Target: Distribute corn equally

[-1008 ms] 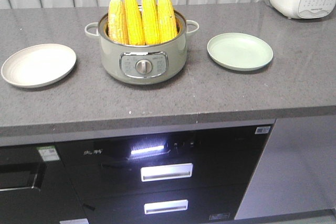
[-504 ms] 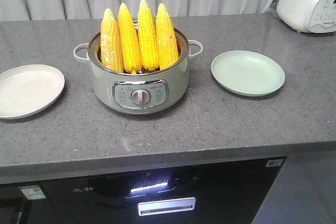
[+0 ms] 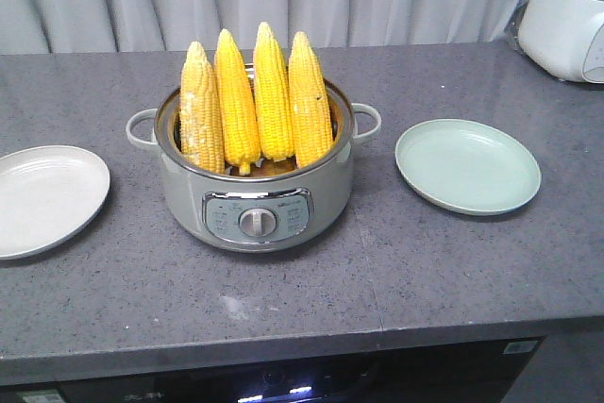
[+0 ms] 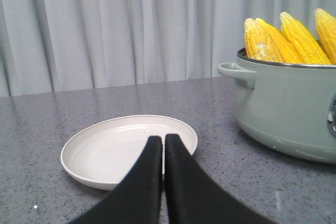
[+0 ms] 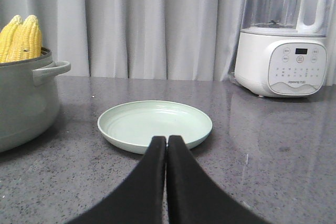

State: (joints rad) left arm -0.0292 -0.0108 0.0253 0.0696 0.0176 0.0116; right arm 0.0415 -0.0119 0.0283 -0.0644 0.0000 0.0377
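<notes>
Upright at center frame, four corn cobs [image 3: 236, 101] stand in the pot [image 3: 187, 197]. My left pincer [image 4: 164, 142], closed and empty, faces the white plate [image 4: 105, 148]; my right pincer [image 5: 167, 141] likewise the green plate [image 5: 152, 121].

Upright and tips-up in a sage-green round electric cooking pot [image 3: 189, 191] mid-way on a grey speckled stone countertop [image 3: 377, 271], four yellow husked corn cobs [image 3: 255, 101], with a cream round plate [image 3: 42, 200] at 9 o'clock, a pale green round plate [image 3: 467, 165] at 3 o'clock, and a white plastic kitchen appliance [image 3: 566, 30] at 2 o'clock.
</notes>
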